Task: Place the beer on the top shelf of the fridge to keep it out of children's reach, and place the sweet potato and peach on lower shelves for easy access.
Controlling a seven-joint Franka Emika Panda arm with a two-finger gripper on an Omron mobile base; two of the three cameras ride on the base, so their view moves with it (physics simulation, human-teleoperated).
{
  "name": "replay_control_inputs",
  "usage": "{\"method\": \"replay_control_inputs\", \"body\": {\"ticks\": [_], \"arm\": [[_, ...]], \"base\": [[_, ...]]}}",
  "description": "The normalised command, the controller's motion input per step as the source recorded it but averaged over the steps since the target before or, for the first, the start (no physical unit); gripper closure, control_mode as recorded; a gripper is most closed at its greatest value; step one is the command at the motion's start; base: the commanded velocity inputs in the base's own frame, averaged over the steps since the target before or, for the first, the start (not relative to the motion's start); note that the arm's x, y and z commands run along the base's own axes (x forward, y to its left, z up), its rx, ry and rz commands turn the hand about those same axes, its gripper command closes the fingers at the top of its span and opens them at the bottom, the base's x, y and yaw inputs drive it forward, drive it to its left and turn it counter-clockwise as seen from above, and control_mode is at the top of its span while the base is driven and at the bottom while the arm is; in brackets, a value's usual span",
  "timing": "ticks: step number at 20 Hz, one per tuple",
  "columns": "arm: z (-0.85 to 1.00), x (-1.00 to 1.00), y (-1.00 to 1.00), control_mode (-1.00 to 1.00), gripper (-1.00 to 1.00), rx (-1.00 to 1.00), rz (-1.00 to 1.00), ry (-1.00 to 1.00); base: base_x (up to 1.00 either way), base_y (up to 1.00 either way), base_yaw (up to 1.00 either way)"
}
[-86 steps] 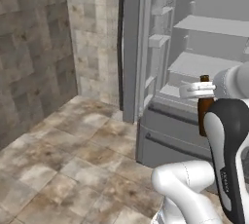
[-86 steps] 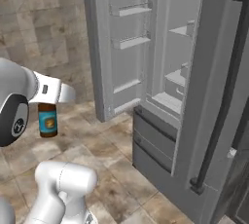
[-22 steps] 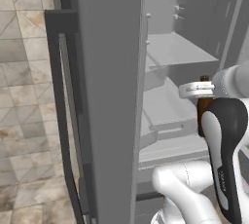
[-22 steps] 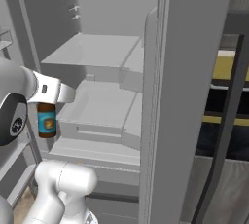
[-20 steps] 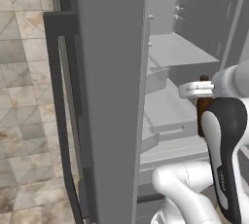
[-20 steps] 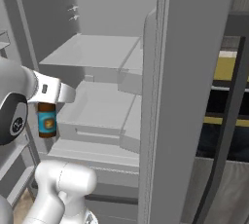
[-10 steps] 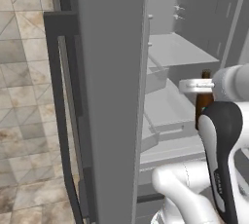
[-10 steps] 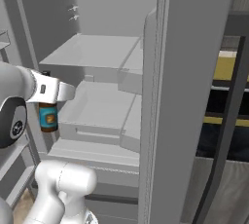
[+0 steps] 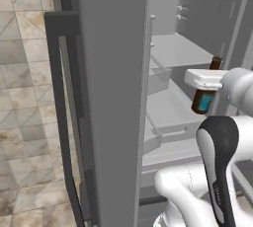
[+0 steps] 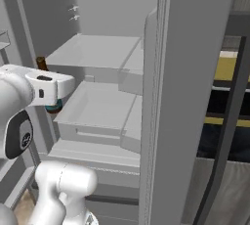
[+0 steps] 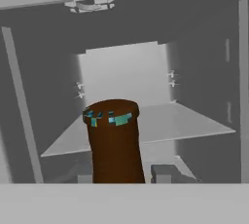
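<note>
The grey fridge stands open right in front of me. My gripper is shut on the beer, a dark-brown bottle with a teal label, and holds it tilted at the fridge opening. In the right base view the beer pokes up behind the white hand. From the hand view the beer rises between the fingertips, with the top shelf straight behind it at about cap height. One of the lower shelves lies beneath the bottle. The sweet potato is out of view.
The open left door's edge and dark bar handle stand close on the left. The right door with its handle stands on the right. Door racks jut beside the shelves. Tiled floor lies to the left.
The base drove up to the fridge, so the whole picture shifted. In the last second the arm lifted the beer and carried it toward the shelves.
</note>
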Motion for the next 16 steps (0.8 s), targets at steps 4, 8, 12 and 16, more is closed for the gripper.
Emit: {"method": "replay_control_inputs", "body": {"ticks": [4,8,12,16], "arm": [[0.64,0.14,-0.01,-1.0,1.0,0.0,-0.04,-0.11],[0.79,0.17,-0.03,-1.0,1.0,0.0,-0.03,0.0],[0.71,0.21,-0.16,-1.0,1.0,0.0,0.0,0.0],[0.39,0.28,-0.24,-1.0,1.0,0.0,0.0,0.0]], "base": [[0.0,0.0,0.0],[0.0,0.0,0.0],[0.0,0.0,0.0],[0.0,0.0,0.0]]}}
